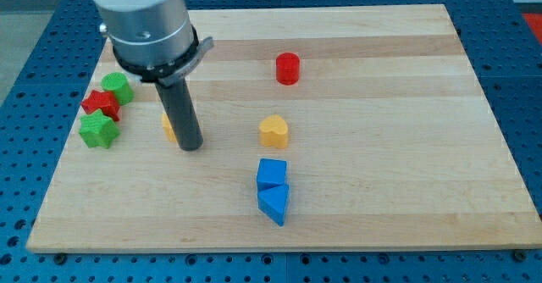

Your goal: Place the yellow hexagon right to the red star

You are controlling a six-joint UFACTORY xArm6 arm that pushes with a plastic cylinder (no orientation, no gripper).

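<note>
Beside the red star point(100, 103), the tip point(190, 147), clawless, touches the half-hidden yellow hexagon point(169, 127); an off-centre push risks overshooting.

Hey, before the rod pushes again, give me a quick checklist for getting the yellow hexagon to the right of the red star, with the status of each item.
1. Red star located, at the view's left: ok.
2. Yellow hexagon visible: not ok, mostly hidden behind the rod.
3. My tip touching the hexagon: cannot tell.
4. Hexagon already right of the star: ok, but with a gap.
5. Green blocks crowd the star: not ok.
6. Yellow heart out of the way: ok.
</note>
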